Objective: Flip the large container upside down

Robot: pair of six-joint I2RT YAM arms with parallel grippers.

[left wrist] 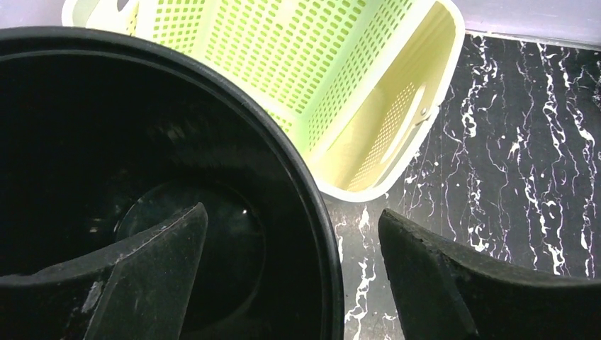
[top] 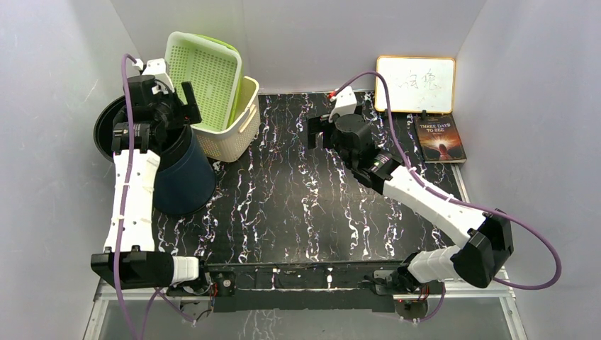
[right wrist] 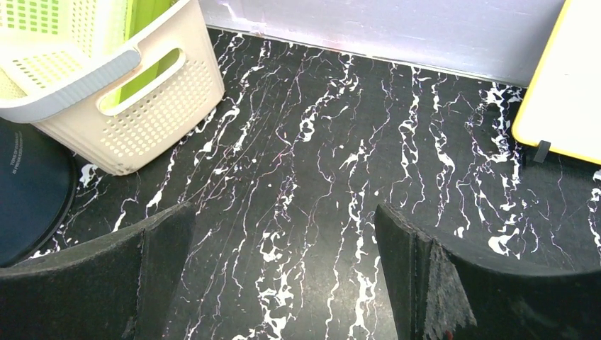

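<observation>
Dark-blue plastic, smooth and faintly glossy, makes up the large round bin (top: 181, 177) at the far left of the marble-patterned table (top: 298, 212). It appears upright, with its mouth facing up and its flat base on the table. It looks stiff and hollow, probably light for its bulk, but slick, and too wide for a claw to span. The rim (left wrist: 269, 142) is therefore the sensible place to take hold.

The left gripper (left wrist: 292, 212) stands spread across that rim, one finger inside the bin and one outside, neither pressing on the wall. A pinch low on the lip should resist slipping as the weight swings over.

Just beside the bin stands a cream perforated basket (top: 227, 138) with green baskets (top: 202, 67) propped in it, close enough to be bumped in the turn. Further right, the right gripper (right wrist: 283, 212) hovers with jaws wide over bare tabletop, holding nothing. A whiteboard (top: 414, 83) and a book (top: 441, 139) lie in the far right corner.
</observation>
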